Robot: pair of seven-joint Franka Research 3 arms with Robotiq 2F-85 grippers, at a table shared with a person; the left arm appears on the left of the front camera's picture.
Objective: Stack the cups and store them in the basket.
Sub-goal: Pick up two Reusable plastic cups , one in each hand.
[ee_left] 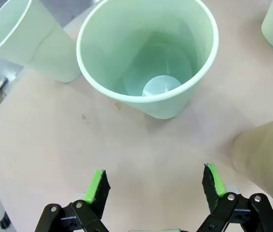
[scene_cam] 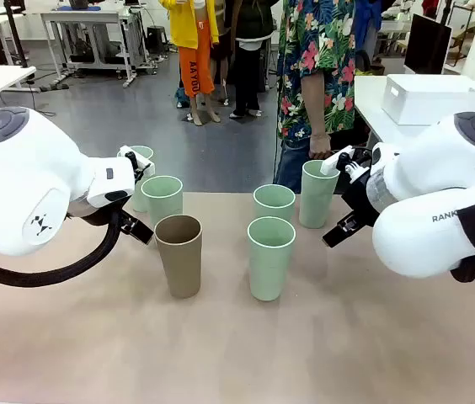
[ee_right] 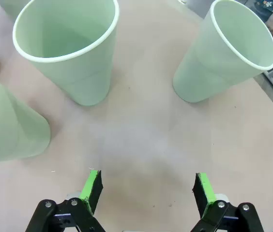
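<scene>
Left pincer point(ee_left: 156, 182) gapes empty, just short of a mint cup point(ee_left: 148, 58); right pincer point(ee_right: 148, 187) spread wide over the counter point(ee_right: 141, 140); 6 cups point(scene_cam: 271, 257) stand unstacked; basket point(scene_cam: 435, 99) well apart; an off-centre grasp could topple a tall cup.

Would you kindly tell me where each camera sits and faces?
Front view: fixed between the arms, facing the person across the table; both arms show.
Left wrist view: on that wrist, down past the open left end effector onto a mint cup.
Right wrist view: likewise, open right end effector over three mint cups.
Front and left wrist share the tan cup.
</scene>
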